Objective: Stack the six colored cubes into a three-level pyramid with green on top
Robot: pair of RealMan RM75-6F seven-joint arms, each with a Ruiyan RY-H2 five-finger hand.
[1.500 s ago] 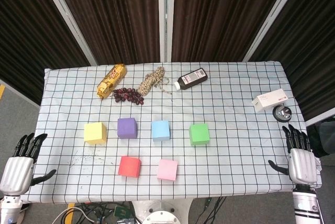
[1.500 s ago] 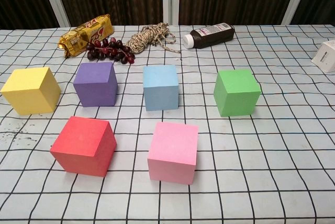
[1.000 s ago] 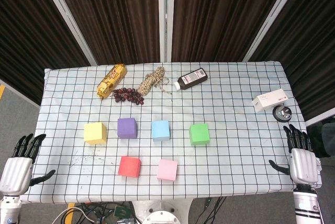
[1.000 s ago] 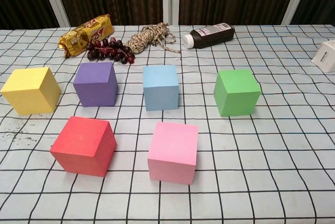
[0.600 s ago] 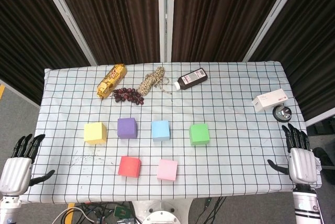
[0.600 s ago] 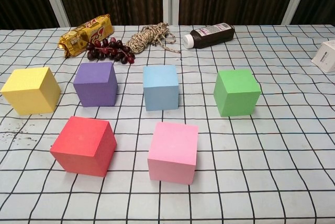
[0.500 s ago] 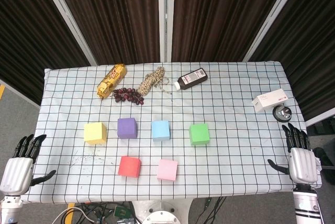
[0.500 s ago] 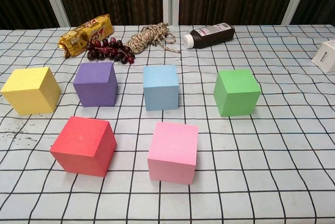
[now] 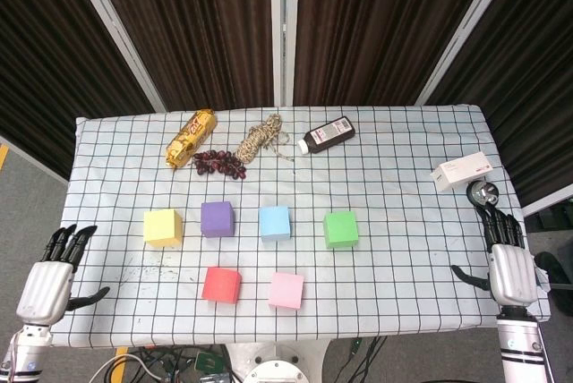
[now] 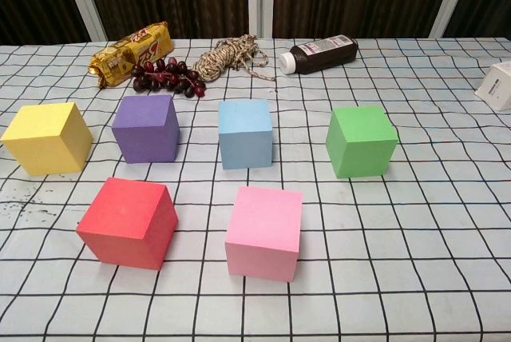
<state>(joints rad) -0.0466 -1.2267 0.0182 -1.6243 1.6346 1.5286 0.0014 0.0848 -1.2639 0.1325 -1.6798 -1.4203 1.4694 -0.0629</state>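
Silver left hand (image 9: 49,286) empty, fingers (image 9: 70,242) spread, right hand (image 9: 509,268) likewise

Both views are bright and evenly lit, seemingly from overhead; the white checked surface (image 9: 403,177) is well exposed without blown-out patches; the curtains (image 9: 206,25) behind stay very dark, their folds barely readable; shadows are soft and short, hugging the bases of the cubes, as under the pink cube (image 10: 264,232) in the chest view; a faint sheen shows on the snack wrapper (image 10: 131,51); focus is sharp across both views; grid lines bow slightly toward the chest view's edges, a mild wide-angle distortion.
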